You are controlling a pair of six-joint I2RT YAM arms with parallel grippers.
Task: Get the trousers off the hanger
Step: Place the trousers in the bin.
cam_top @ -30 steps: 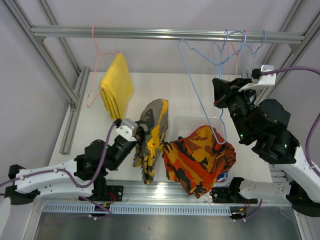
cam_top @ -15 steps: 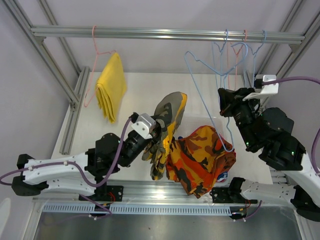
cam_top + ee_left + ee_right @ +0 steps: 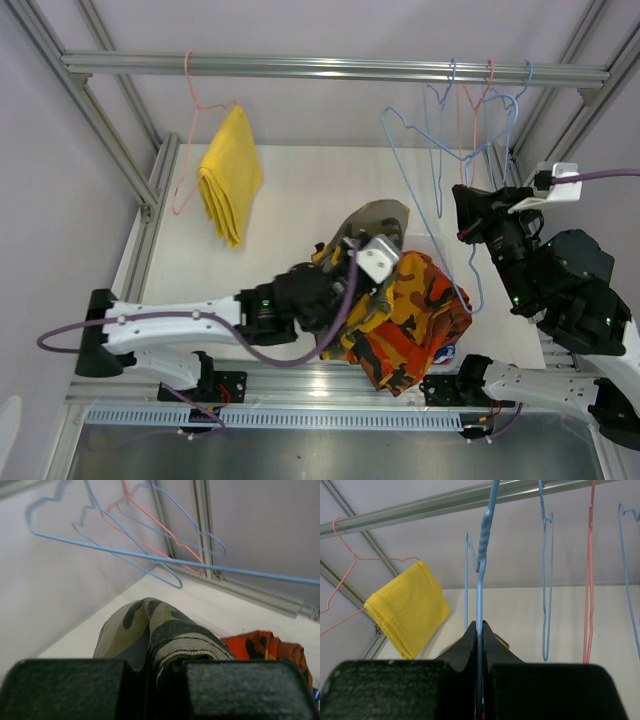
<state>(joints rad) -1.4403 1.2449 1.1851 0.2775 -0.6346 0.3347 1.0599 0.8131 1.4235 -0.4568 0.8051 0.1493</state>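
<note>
Beside orange trousers (image 3: 425,312), left pincer (image 3: 159,672) clamps folded olive trousers (image 3: 145,625).

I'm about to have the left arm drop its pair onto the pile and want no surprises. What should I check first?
1. Left gripper shut on the olive camouflage trousers: ok.
2. Those trousers clear of the blue hanger: ok, the wire passes above them, apart.
3. Right gripper shut on the blue hanger: ok.
4. Olive camouflage trousers over the orange camouflage trousers: ok, overlapping the pile's left edge.
5. Every pair off its hanger: not ok, the yellow trousers hang on the pink hanger.
</note>
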